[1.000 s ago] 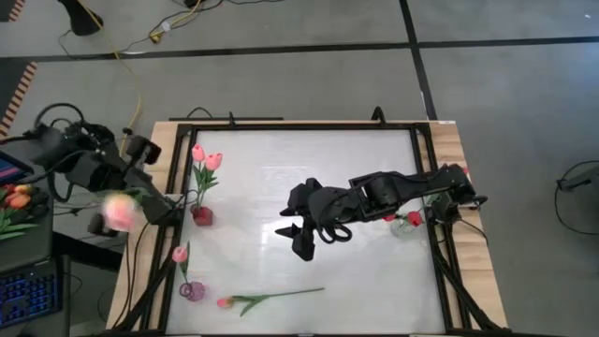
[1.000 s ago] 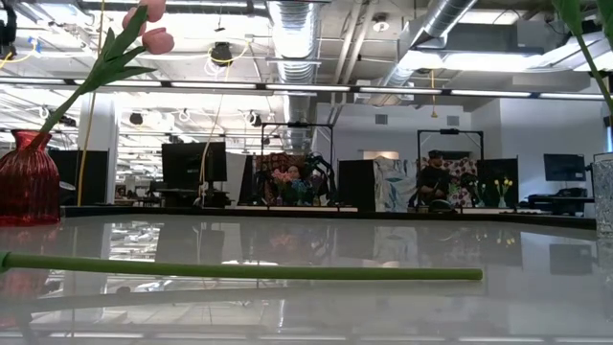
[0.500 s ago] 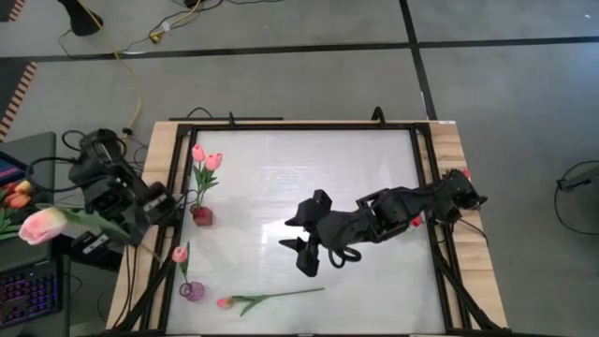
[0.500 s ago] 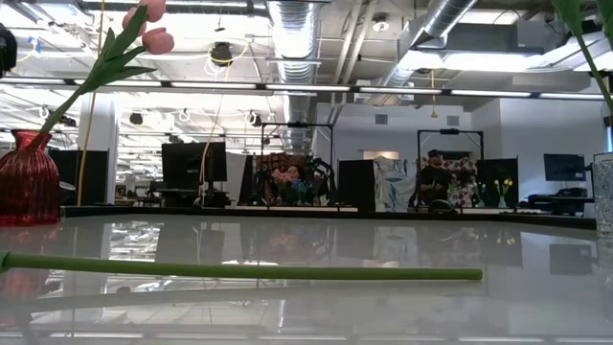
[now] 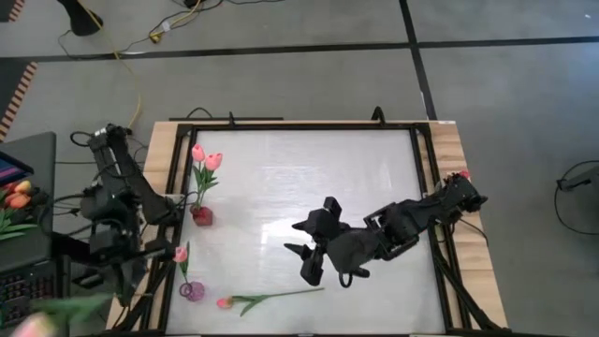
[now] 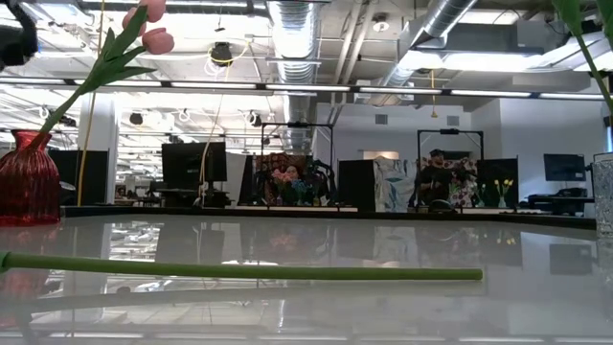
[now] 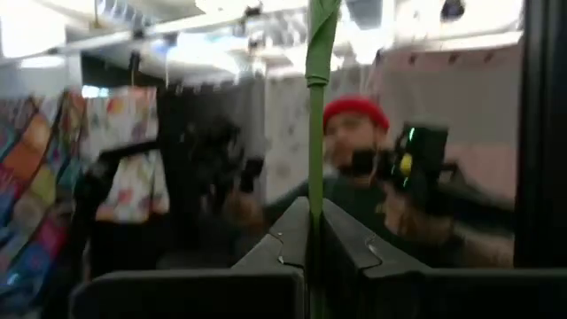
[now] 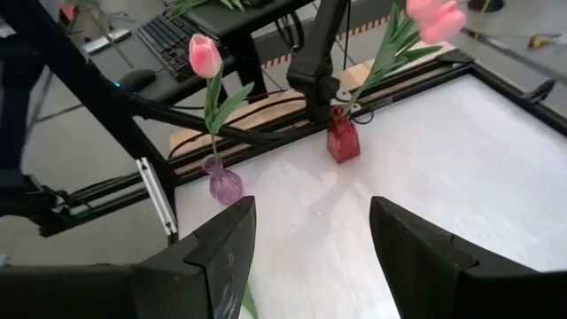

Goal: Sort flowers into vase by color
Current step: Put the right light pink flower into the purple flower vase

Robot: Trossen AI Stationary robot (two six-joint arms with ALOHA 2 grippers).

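My left gripper (image 7: 310, 209) is off the table's near-left corner, beyond the left rail (image 5: 112, 279), shut on a pink tulip whose blurred bud (image 5: 37, 324) shows at the picture's corner. My right gripper (image 5: 304, 255) (image 8: 310, 232) is open above the table's middle, touching nothing. One pink tulip (image 5: 271, 298) lies flat near the near edge; its stem (image 6: 239, 271) crosses the low view. A red vase (image 5: 201, 215) (image 8: 342, 142) holds two pink tulips (image 5: 206, 157). A purple vase (image 5: 192, 291) (image 8: 225, 184) holds one pink tulip (image 8: 205, 55). My left gripper pinches the tulip's thin green stem (image 7: 312, 133) between its two shut fingers. The stem runs on past the fingertips, along the fingers. The flower is lifted clear, out beyond the table's left side; how far back the stem sits does not show.
A clear vase (image 6: 603, 192) stands at the table's right side, under my right arm in the high view; a red bud (image 5: 463, 174) shows there. Orange tulips (image 5: 17, 195) and a keyboard sit on a desk at the left. Black rails (image 5: 440, 243) frame the table. A person (image 7: 354, 151) is beyond it.
My left arm has swung outside the left rail toward the table's near-left corner, carrying the pink tulip with it. My right gripper has moved toward the near edge and the lying tulip, staying open. Vases and the lying tulip have kept still.
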